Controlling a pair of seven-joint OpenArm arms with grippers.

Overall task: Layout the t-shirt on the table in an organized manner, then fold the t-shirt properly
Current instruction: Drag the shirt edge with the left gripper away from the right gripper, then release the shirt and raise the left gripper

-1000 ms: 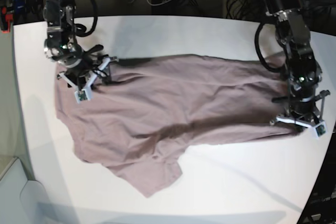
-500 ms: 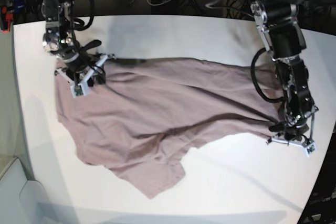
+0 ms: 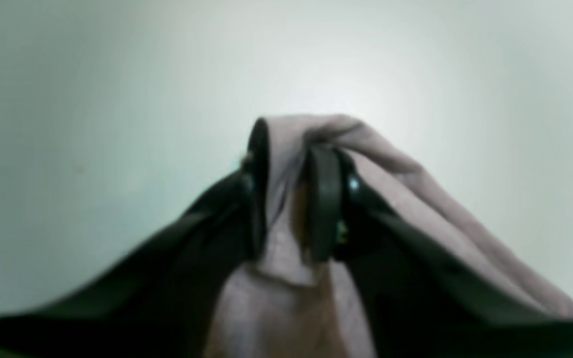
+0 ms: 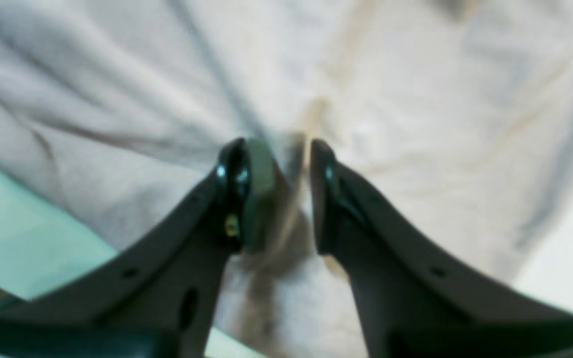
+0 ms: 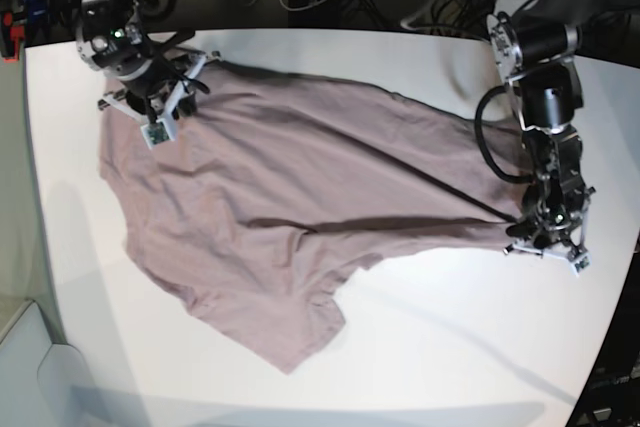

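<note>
The t-shirt (image 5: pixel 300 207) lies spread across the middle of the white table (image 5: pixel 420 347), stretched between my two arms, with creases running through it and one flap hanging toward the near edge.

My left gripper (image 3: pixel 289 149) sits at the shirt's far end, on the right of the base view (image 5: pixel 545 242). In my left wrist view a bunched fold of the pink cloth runs up between my two fingers (image 3: pixel 322 199) and drapes over the top of one of them. The jaws stand a narrow gap apart with the cloth filling that gap, and they are opening to let the shirt go, low over the bare table.

My right gripper (image 4: pixel 281 154) is at the opposite end, on the left of the base view (image 5: pixel 150 107), near the table's back edge. My right wrist view is blurred, but it shows my jaws only slightly apart, raised above the table with a ridge of cloth gathered between the fingertips (image 4: pixel 256 189). Whether that ridge is truly clamped I cannot tell.
</note>
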